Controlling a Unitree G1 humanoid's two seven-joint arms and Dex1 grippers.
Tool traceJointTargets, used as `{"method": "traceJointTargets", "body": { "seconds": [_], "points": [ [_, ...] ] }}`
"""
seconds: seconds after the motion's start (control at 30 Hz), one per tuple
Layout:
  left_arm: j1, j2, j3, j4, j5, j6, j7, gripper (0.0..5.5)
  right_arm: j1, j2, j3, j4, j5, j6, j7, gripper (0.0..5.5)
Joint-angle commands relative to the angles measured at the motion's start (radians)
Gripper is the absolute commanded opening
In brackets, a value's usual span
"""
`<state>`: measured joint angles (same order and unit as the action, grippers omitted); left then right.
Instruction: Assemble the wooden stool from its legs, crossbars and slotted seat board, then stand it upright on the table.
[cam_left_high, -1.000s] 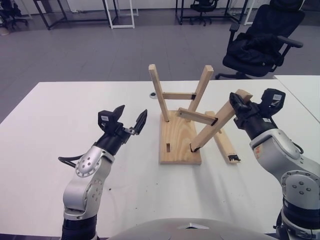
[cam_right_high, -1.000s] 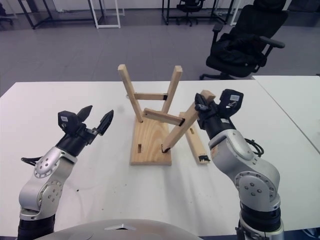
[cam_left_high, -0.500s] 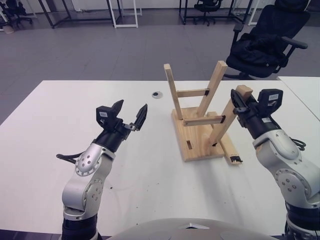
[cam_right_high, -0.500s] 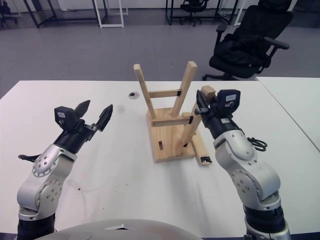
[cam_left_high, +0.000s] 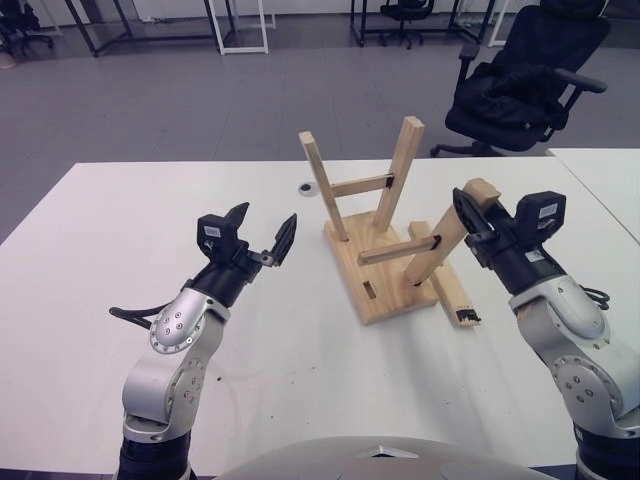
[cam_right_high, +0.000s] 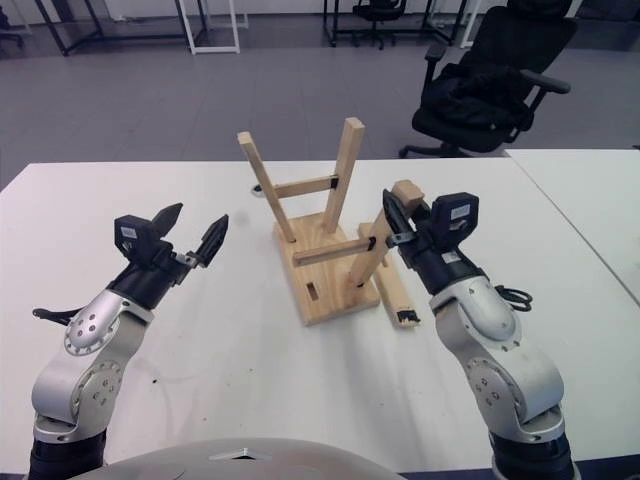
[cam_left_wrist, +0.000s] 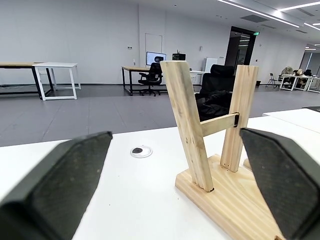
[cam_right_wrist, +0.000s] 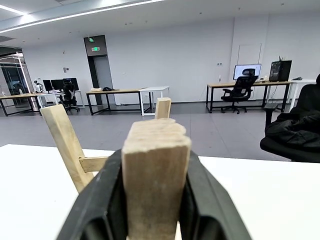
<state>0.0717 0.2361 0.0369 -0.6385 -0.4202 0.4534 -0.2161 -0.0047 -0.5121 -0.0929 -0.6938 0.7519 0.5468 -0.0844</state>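
Seating the third leg: jammed entry, sliding board, twisting grip

Head views: the right gripper (cam_left_high: 478, 228) is clamped on the upper end of a tilted leg (cam_left_high: 436, 250). The leg's lower end meets the seat board (cam_left_high: 388, 288), which lies flat on the worktop (cam_left_high: 120, 230); whether it sits in a slot cannot be told. Pressed in at this slant, it would probably jam or lever the board up, and its crossbar (cam_left_high: 385, 255) could pull free. A loose leg (cam_left_high: 456, 298) just beside the board could be knocked. The left gripper (cam_left_high: 266, 220) hangs well apart from the board.

Left wrist view: its fingers (cam_left_wrist: 60, 190) are spread wide and hold nothing. They face the two standing legs (cam_left_wrist: 187, 130), so the board is unbraced and may slide.

Right wrist view: the jaws pinch the leg near its end only, so it could twist.
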Motion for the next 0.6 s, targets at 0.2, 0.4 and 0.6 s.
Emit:
{"method": "traceJointTargets", "body": {
  "seconds": [0.2,0.4,0.6],
  "points": [
    [-0.019,0.006,-0.022,0.034,0.036,-0.012,0.002,4.7,0.028,-0.057,0.126,0.091,-0.001,0.329,-0.018,1.06],
    [-0.018,-0.003,-0.023,0.036,0.055,-0.017,0.01,4.7,-0.049,0.0,0.038,0.064,0.027,0.194,0.012,1.06],
    [-0.028,-0.004,-0.022,0.032,0.067,-0.022,0.01,4.7,-0.147,0.043,-0.037,0.056,0.08,0.157,0.032,1.06]
  ]
}}
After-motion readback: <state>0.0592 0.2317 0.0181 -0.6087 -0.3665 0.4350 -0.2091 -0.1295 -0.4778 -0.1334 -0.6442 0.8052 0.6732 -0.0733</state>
